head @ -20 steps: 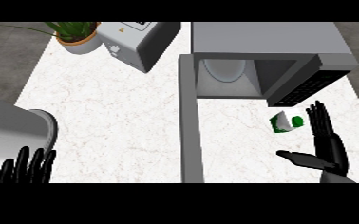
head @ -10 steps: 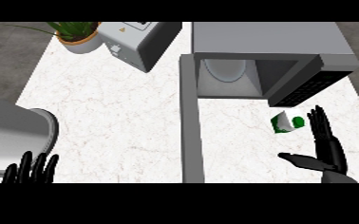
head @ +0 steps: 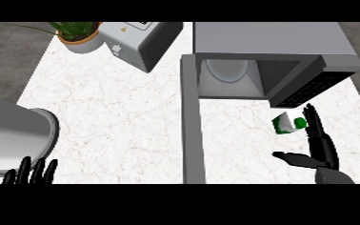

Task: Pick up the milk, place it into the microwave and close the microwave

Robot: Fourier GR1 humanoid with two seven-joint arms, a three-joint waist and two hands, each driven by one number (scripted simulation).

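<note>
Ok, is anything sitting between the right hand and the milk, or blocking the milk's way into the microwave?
Nothing visible. The right hand is open beside the milk, bare counter between them. The microwave lies just beyond with its door swung open.

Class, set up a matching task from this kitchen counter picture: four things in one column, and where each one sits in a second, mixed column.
Things:
1. milk carton
2. potted plant
3. toaster
4. left hand

Places:
A. bottom left corner
B. top left corner
C. just left of the right hand
D. between the plant and the microwave

Pairs: 1-C, 2-B, 3-D, 4-A
</note>
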